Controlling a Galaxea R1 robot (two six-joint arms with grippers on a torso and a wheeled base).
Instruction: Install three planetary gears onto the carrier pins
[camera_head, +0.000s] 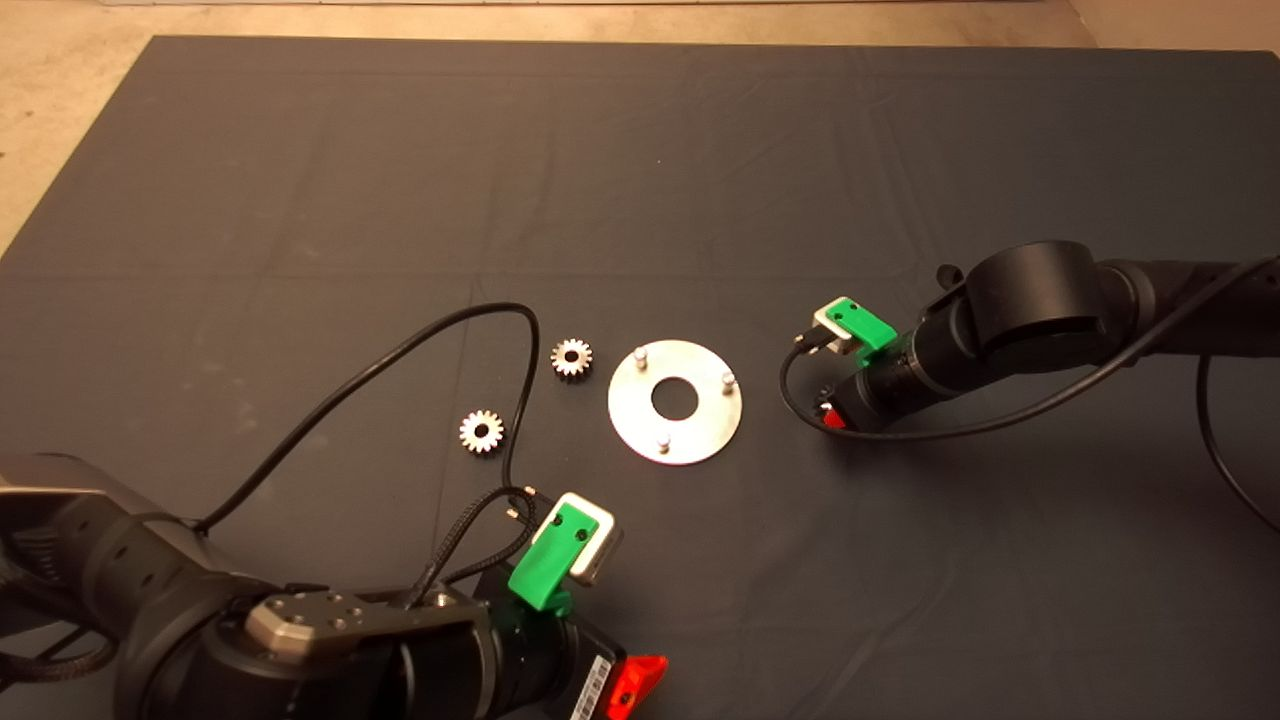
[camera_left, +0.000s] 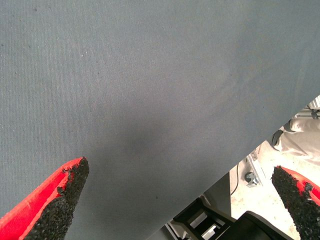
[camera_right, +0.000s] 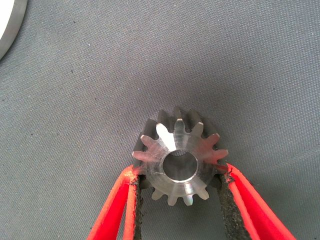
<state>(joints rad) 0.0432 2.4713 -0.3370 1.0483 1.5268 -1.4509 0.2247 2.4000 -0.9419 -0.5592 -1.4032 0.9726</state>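
Observation:
The round metal disc (camera_head: 700, 425) lies mid-mat with three carrier pins (camera_head: 641, 354) (camera_head: 729, 380) (camera_head: 662, 440) standing bare around its centre hole. Two planetary gears (camera_head: 572, 357) (camera_head: 482, 432) lie flat on the mat to the left of the disc. My right gripper (camera_head: 828, 412) is low at the mat just right of the disc. The right wrist view shows it (camera_right: 180, 172) shut on the third gear (camera_right: 180, 155), with the disc's rim (camera_right: 9, 25) nearby. I cannot tell whether that gear rests on the mat. My left gripper (camera_head: 635, 680) waits open and empty (camera_left: 180, 172) at the mat's front edge.
Black cables (camera_head: 400, 350) loop from the left arm over the mat near the two loose gears. The right arm's cable (camera_head: 1000, 415) hangs above the mat. Past the mat's front edge the left wrist view shows the floor and a black frame (camera_left: 215, 220).

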